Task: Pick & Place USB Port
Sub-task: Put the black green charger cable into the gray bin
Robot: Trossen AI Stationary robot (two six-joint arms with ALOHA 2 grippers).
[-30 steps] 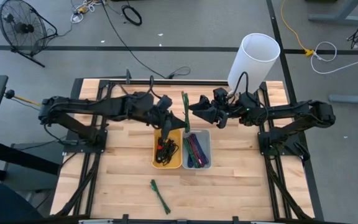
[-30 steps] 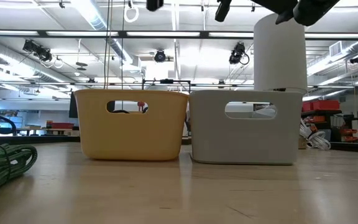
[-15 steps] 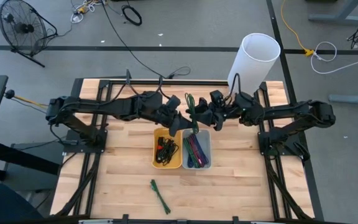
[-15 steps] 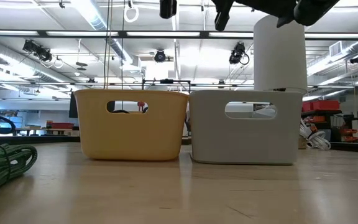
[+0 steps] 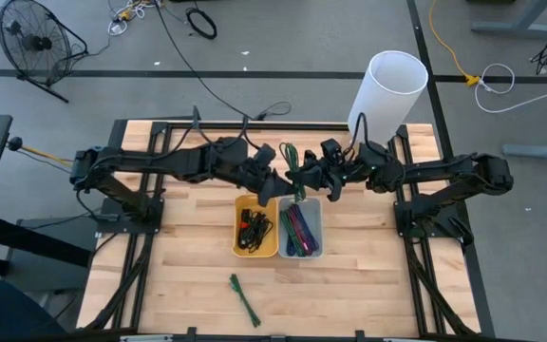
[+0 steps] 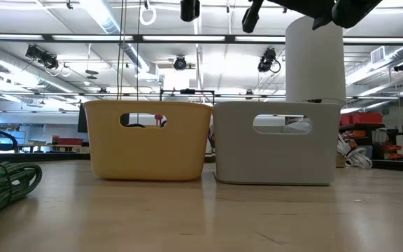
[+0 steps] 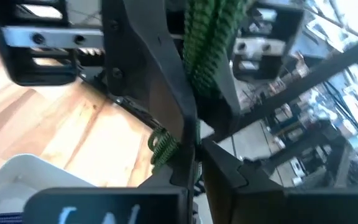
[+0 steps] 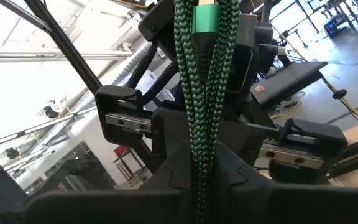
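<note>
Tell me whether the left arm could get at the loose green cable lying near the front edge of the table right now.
Probably not yet: the left gripper is shut on the green cable bundle, shared with the right gripper. The loose green cable lies unobstructed.

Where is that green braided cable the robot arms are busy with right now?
In the high view the green cable is held up between the left hand and right hand, just behind the grey bin.
</note>
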